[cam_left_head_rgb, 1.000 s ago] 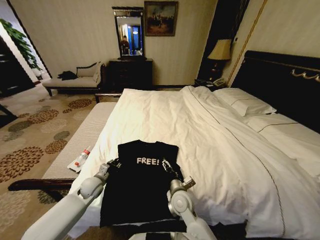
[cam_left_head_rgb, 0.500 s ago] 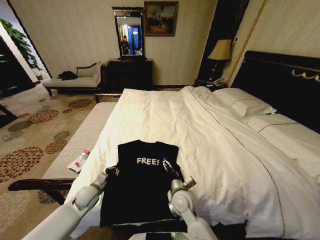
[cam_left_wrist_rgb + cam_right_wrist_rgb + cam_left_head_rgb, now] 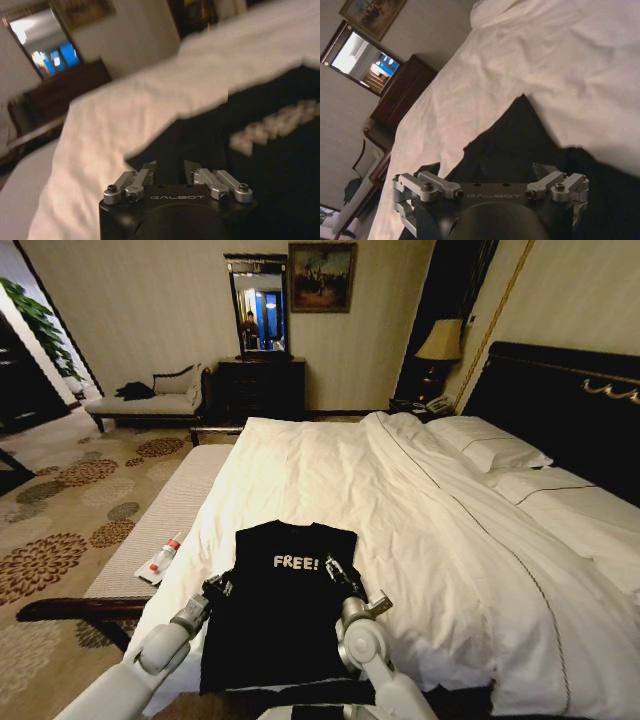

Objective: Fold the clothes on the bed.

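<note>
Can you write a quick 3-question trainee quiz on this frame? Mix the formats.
1. True or false: the T-shirt lies on the bed with its "FREE!" lettering facing up.
2. Which gripper is at the shirt's left edge? A) left gripper B) right gripper
3. Fill in: the small tube lies on the ____ beside the bed.

Key: 1 true. 2 A. 3 bench.

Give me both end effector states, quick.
Left end effector: open, at the T-shirt's left edge, holding nothing.
Right end effector: open, over the T-shirt's right side, holding nothing.
</note>
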### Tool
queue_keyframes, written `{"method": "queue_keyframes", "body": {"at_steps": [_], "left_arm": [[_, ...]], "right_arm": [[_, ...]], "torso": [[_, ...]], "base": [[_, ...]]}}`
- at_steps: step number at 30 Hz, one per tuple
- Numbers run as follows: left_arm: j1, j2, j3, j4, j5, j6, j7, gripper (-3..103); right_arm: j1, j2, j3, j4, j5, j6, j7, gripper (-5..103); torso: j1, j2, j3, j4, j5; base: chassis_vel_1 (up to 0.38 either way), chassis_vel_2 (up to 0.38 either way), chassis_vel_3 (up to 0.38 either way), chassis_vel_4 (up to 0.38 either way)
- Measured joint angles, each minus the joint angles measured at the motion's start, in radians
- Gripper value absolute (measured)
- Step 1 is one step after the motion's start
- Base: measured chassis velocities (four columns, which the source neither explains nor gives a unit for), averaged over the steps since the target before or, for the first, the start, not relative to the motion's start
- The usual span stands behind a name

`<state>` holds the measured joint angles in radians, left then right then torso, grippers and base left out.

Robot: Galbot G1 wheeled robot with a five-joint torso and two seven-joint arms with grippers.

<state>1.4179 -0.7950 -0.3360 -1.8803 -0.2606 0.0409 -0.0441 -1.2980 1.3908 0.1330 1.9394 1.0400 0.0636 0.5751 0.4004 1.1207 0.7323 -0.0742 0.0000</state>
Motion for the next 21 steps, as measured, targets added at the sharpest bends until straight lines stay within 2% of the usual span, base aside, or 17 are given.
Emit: {"method": "queue_keyframes", "body": {"at_steps": [1,2,4,5,6,7,8,9,10,11,12,13,14,15,17,18,21], "left_arm": [[0.01,-0.007,-0.019,-0.026,-0.02,-0.028,0.02,41],[0.01,-0.007,-0.019,-0.026,-0.02,-0.028,0.02,41],[0.015,-0.032,-0.052,-0.071,-0.076,-0.051,0.04,52],[0.01,-0.047,-0.06,-0.085,-0.109,-0.045,0.041,52],[-0.014,-0.082,-0.071,-0.102,-0.183,-0.005,0.023,57],[-0.014,-0.082,-0.071,-0.102,-0.183,-0.005,0.023,57],[-0.039,-0.11,-0.08,-0.104,-0.242,0.031,0.003,62],[-0.078,-0.151,-0.093,-0.093,-0.323,0.078,-0.028,68],[-0.105,-0.178,-0.103,-0.073,-0.369,0.114,-0.065,74],[-0.105,-0.178,-0.103,-0.073,-0.369,0.114,-0.065,74],[-0.133,-0.206,-0.117,-0.041,-0.412,0.148,-0.11,78],[-0.141,-0.215,-0.122,-0.029,-0.424,0.157,-0.125,78],[-0.159,-0.239,-0.137,0.008,-0.455,0.183,-0.166,84],[-0.174,-0.264,-0.153,0.046,-0.49,0.205,-0.196,94],[-0.184,-0.279,-0.163,0.068,-0.511,0.219,-0.214,94],[-0.192,-0.287,-0.169,0.08,-0.522,0.226,-0.222,98],[-0.259,-0.332,-0.182,0.15,-0.578,0.248,-0.24,100]], "right_arm": [[0.016,-0.007,0.005,-0.009,0.004,0.0,0.0,100],[0.016,-0.007,0.005,-0.009,0.004,0.0,0.0,100],[0.054,-0.018,0.013,-0.034,0.019,-0.003,0.002,100],[0.075,-0.023,0.015,-0.048,0.026,-0.007,0.003,100],[0.119,-0.03,0.015,-0.082,0.033,-0.019,0.008,100],[0.119,-0.03,0.015,-0.082,0.033,-0.019,0.008,100],[0.154,-0.037,0.013,-0.115,0.036,-0.031,0.015,100],[0.206,-0.045,0.005,-0.174,0.041,-0.046,0.017,100],[0.244,-0.051,-0.001,-0.22,0.046,-0.054,0.015,100],[0.244,-0.051,-0.001,-0.22,0.046,-0.054,0.015,100],[0.289,-0.059,-0.008,-0.28,0.054,-0.062,0.003,100],[0.304,-0.061,-0.01,-0.301,0.057,-0.064,-0.004,100],[0.347,-0.069,-0.017,-0.364,0.063,-0.07,-0.028,100],[0.393,-0.079,-0.024,-0.429,0.066,-0.079,-0.064,100],[0.422,-0.086,-0.029,-0.472,0.065,-0.087,-0.091,100],[0.436,-0.089,-0.031,-0.491,0.065,-0.089,-0.103,100],[0.492,-0.116,-0.032,-0.579,0.045,-0.1,-0.192,100]], "torso": [[0.0,0.0,0.0,-0.0001,0.0001],[0.0,0.0,0.0,-0.0001,0.0001],[0.0,0.0,0.0,-0.0001,0.0003],[0.0,0.0,0.0,0.0,0.0004],[0.0,0.0,0.0,0.0002,0.0002],[0.0,0.0,0.0,0.0002,0.0002],[0.0,0.0,0.0,0.0002,0.0002],[0.0,0.0,0.0,0.0,0.0002],[0.0,0.0,0.0,-0.0003,0.0002],[0.0,0.0,0.0,-0.0003,0.0002],[0.0,0.0,0.0,-0.0002,0.0002],[0.0,0.0,0.0,-0.0002,0.0002],[0.0,0.0,0.0,0.0,0.0002],[0.0,0.0,0.0,0.0002,0.0001],[0.0,0.0,0.0,0.0002,0.0001],[0.0,0.0,0.0,0.0003,0.0],[0.0,0.0,0.0,0.0003,0.0]], "base": [[0.0,0.0,0.0,0.0],[0.0,0.0,0.0,0.0],[0.0,0.0,0.0,0.0],[0.0,0.0,0.0,0.0],[0.0,0.0,0.0,0.0],[0.0,0.0,0.0,0.0],[0.0,0.0,0.0,0.0],[0.0,0.0,0.0,0.0],[0.0,0.0,0.0,0.0],[0.0,0.0,0.0,0.0],[0.0,0.0,0.0,0.0],[0.0,0.0,0.0,0.0],[0.0,0.0,0.0,0.0],[0.0,0.0,0.0,0.0],[0.0,0.0,0.0,0.0],[0.0,0.0,0.0,0.0],[0.0,0.0,0.0,0.0]]}}
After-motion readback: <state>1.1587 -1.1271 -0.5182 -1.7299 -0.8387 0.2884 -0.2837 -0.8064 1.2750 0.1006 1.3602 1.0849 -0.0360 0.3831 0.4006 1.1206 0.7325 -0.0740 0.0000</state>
